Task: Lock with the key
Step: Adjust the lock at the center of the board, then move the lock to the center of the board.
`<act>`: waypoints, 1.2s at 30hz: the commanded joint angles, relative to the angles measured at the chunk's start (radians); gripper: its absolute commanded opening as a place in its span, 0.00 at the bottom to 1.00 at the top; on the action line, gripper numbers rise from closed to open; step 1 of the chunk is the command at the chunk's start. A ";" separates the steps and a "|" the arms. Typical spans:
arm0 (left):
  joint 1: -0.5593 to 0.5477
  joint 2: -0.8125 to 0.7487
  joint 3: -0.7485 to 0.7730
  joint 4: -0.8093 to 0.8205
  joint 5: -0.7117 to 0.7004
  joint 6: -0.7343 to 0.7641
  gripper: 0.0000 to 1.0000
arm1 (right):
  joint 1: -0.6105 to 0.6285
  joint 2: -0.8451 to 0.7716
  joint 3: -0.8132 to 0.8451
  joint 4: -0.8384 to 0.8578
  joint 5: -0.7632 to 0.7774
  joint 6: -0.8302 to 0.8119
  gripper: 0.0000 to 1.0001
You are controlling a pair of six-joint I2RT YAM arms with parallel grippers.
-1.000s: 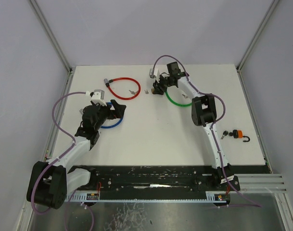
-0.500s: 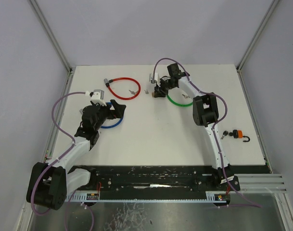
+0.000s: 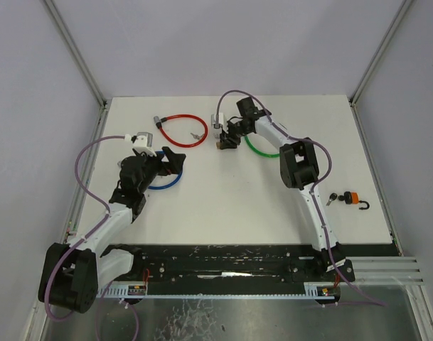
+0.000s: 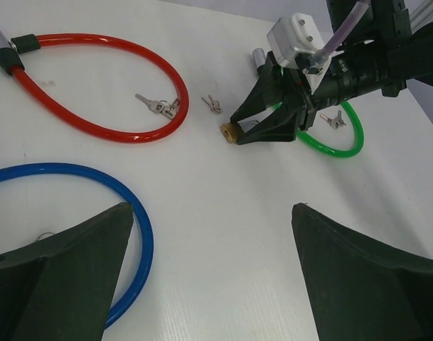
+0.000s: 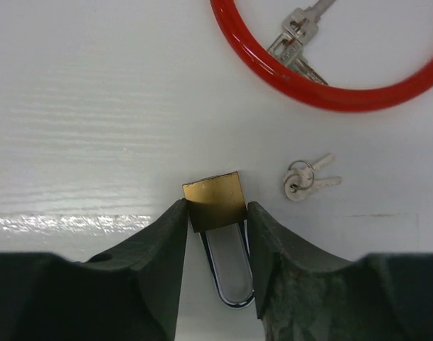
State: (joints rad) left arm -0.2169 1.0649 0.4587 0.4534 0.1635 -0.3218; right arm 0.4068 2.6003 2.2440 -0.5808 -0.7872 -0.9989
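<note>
My right gripper [image 3: 223,142] [image 5: 216,213] is shut on a small brass padlock [image 5: 214,199]. Its fingers press the body's two sides, and the silver shackle [image 5: 234,277] points back between them. The padlock is low at the table, at the back centre, and also shows in the left wrist view [image 4: 230,133]. A pair of small silver keys [image 5: 305,177] [image 4: 212,104] lies just beside it. My left gripper [image 3: 170,167] [image 4: 210,213] is open and empty over the edge of a blue cable lock [image 4: 141,234] [image 3: 166,186].
A red cable lock [image 3: 180,130] [image 4: 109,133] with keys [image 4: 159,106] inside its loop lies at the back left. A green cable lock [image 3: 262,150] [image 4: 348,149] lies to the right of my right gripper. An orange padlock [image 3: 353,198] and a black-headed key [image 3: 333,198] lie at the right.
My right gripper has moved left with the brass padlock, away from the green loop and toward the small keys. The left arm has not moved.
</note>
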 commanded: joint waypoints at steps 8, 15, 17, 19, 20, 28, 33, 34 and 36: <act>0.002 -0.049 -0.012 0.009 -0.022 -0.003 0.91 | 0.035 -0.122 -0.023 0.022 0.020 0.148 0.72; 0.003 -0.104 -0.033 0.025 -0.026 -0.009 0.92 | -0.020 -0.250 -0.057 -0.034 -0.064 0.243 0.73; 0.002 -0.128 -0.050 0.053 -0.022 -0.016 0.92 | -0.045 -0.288 -0.089 -0.051 -0.084 0.284 0.73; 0.002 -0.157 -0.070 0.087 -0.014 -0.023 0.92 | -0.070 -0.328 -0.130 -0.082 -0.072 0.304 0.74; 0.002 -0.170 -0.081 0.105 -0.010 -0.028 0.92 | -0.083 -0.347 -0.150 -0.094 -0.057 0.307 0.74; 0.002 -0.175 -0.102 0.173 -0.003 -0.098 1.00 | -0.137 -0.423 -0.325 -0.115 0.208 0.386 0.72; 0.002 -0.166 -0.077 0.117 -0.006 -0.106 1.00 | -0.137 -0.411 -0.363 -0.065 0.347 0.461 0.68; 0.003 -0.172 -0.078 0.114 -0.013 -0.105 1.00 | -0.137 -0.412 -0.370 -0.053 0.361 0.469 0.68; 0.001 -0.187 -0.083 0.108 -0.023 -0.106 1.00 | -0.138 -0.417 -0.385 -0.037 0.366 0.479 0.68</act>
State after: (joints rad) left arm -0.2169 0.9035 0.3546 0.5358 0.1566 -0.4156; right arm 0.2615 2.1990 1.8694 -0.6628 -0.5079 -0.5823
